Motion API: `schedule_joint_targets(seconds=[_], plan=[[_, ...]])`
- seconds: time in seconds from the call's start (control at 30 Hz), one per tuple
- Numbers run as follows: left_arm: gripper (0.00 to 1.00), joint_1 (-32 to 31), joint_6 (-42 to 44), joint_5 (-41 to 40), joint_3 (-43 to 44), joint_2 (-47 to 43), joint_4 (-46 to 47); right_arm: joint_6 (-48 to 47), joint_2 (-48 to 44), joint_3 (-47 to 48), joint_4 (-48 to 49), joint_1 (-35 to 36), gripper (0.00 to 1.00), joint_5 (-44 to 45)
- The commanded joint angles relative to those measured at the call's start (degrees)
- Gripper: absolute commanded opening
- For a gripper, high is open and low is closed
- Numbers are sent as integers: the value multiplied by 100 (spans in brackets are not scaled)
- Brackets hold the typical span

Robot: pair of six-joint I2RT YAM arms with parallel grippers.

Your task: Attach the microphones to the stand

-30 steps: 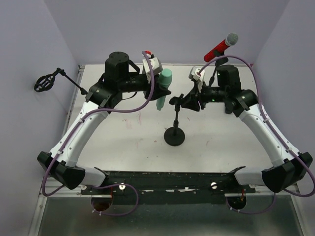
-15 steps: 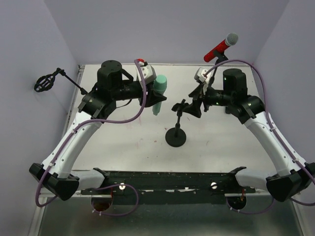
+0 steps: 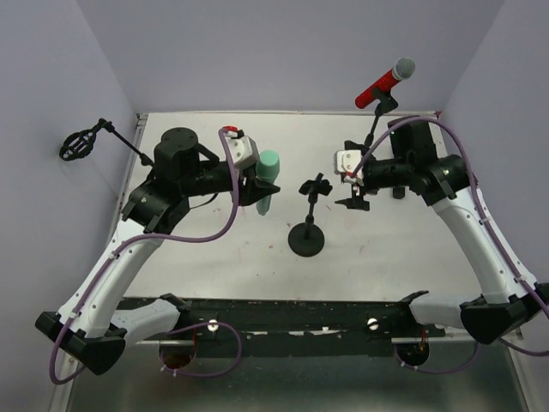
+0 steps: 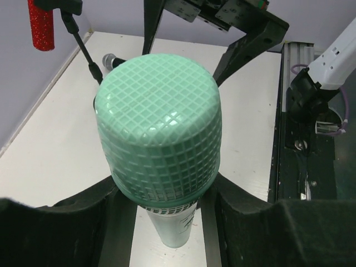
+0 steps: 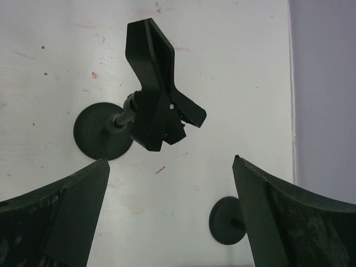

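Far left of the overhead view: a black cage-shaped holder (image 3: 77, 142) on a thin rod, out past the counter's left edge, against the lilac wall (image 3: 51, 86).

Left arm (image 3: 129, 249): base at lower left, forearm climbing to an elbow near the upper left of the counter (image 3: 223, 257), wrist turned right. Left tool (image 3: 260, 190) clenched on the mint-green microphone (image 3: 268, 172), gripping the body just under the head. The microphone stands near upright, slightly tilted, left of centre. In the left wrist view its gridded head fills the middle, a dark finger (image 4: 61, 222) on either side of the body.

Centre: the centre stand (image 3: 306, 239), round base on the counter, thin post, black clip (image 3: 315, 186) on top. The clip holds nothing. The green microphone is left of the clip and apart from it, a clear gap between.

Right tool (image 3: 353, 190): just right of the clip, not touching. Released; the right wrist view shows both fingers spread wide with only counter and clip between them.

Upper right: the red microphone (image 3: 384, 83) sits in a second stand (image 5: 228, 220), slanting up, its silver head toward the top right corner.

Right arm (image 3: 480, 249): base at lower right, forearm up the right side, elbow close to the right wall, wrist turned left.

Open room: bare counter in the lower middle, between the two forearms and below the centre stand's base.
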Motion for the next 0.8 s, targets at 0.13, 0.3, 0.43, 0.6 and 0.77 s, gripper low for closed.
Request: schedule_joint_targets(seconds=[0.13,0.3,0.43,0.6,0.77], plan=[[0,-17,26,-72,-270,-550,148,-2101,1248,1099,-1419,-32,100,-700],[0,-26,-79,-55,-305,-682,201,-2269,1723,1610,-2105,-41,99,-1368],[0,-17,-255,25,-489,-770,411,-2235,1979,1839,-2669,-32,99,-1693],[0,-26,-369,68,-595,-770,579,-2094,1961,1733,-2669,-6,99,-1607],[0,-26,-475,139,-569,-735,711,-2023,2110,1839,-2660,-15,96,-1509]])
